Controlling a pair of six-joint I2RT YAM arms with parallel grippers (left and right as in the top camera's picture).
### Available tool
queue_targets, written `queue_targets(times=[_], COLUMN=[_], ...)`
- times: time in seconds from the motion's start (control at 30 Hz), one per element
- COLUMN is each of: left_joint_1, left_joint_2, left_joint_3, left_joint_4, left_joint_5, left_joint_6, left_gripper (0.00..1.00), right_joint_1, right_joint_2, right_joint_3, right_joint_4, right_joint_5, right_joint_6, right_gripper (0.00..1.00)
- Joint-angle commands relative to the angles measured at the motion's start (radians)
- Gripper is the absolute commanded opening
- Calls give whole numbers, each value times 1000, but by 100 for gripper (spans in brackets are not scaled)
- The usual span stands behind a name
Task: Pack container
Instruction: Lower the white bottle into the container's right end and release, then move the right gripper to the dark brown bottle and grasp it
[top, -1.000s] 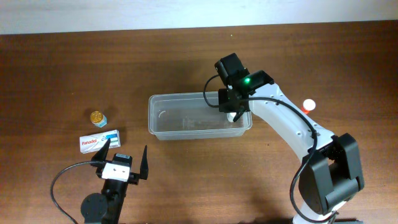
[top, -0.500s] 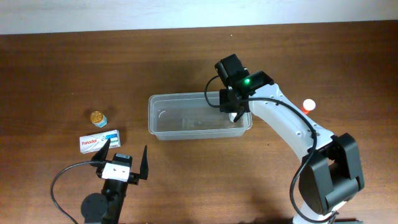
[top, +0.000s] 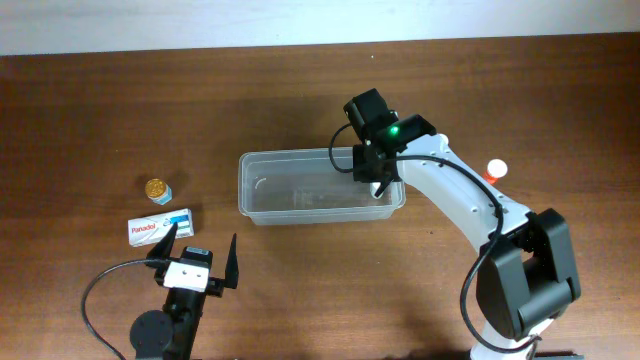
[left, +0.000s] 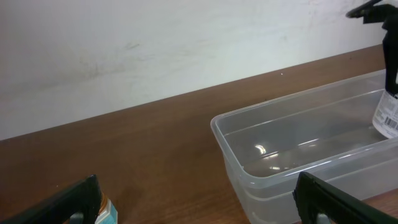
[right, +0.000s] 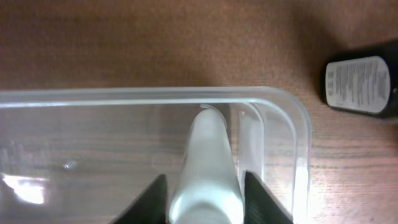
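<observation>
The clear plastic container (top: 300, 190) sits mid-table and also shows in the left wrist view (left: 292, 155). My right gripper (top: 378, 180) reaches down into its right end. It is shut on a white bottle (right: 207, 155) held upright just inside the container's right wall (right: 298, 130). The bottle's labelled side shows in the left wrist view (left: 387, 115). My left gripper (top: 196, 256) is open and empty near the front left, well short of the container. Its fingers frame the left wrist view (left: 199, 208).
A Panadol box (top: 160, 226) lies just beyond the left gripper. A small gold-lidded jar (top: 156, 189) stands behind it, partly in the left wrist view. A dark labelled bottle (right: 364, 86) lies right of the container. A white-capped orange item (top: 496, 170) sits at the right.
My right gripper has shifted slightly left and lower over the container's right end, covering more of the white bottle. The left arm has not moved.
</observation>
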Motion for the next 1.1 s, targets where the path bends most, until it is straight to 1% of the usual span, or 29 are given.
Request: queue_targets(times=[0.0, 0.17, 0.3, 0.37, 0.53, 0.73, 0.87, 1.0, 1.07], left_joint_1=[5, 5, 5, 5, 5, 5, 5, 5, 5], left_joint_2=[-10, -10, -10, -10, -10, -10, -10, -10, -10], left_joint_3=[-3, -3, -3, -3, -3, -3, -3, -3, -3], left_joint_4=[-4, -4, -4, -4, -4, -4, -4, -4, -4], left_joint_5=[-5, -5, -5, -5, -5, -5, -5, -5, -5], left_joint_6=[-9, -9, -9, -9, -9, -9, -9, -9, -9], left_gripper=[99, 99, 99, 99, 99, 99, 99, 100, 99], right_joint_1=[3, 3, 3, 3, 3, -10, -71, -169, -215], right_joint_2=[3, 3, -19, -34, -60, -64, -64, -45, -25], right_joint_3=[-4, -4, 13, 42, 188, 429, 492, 489, 488], right_joint_4=[0, 1, -5, -25, -138, -321, -371, -398, -407], right_joint_5=[27, 27, 26, 26, 27, 34, 32, -6, -34], right_joint_6=[8, 8, 8, -4, -23, -21, 10, 11, -10], right_gripper=[38, 45, 52, 54, 57, 65, 71, 71, 71])
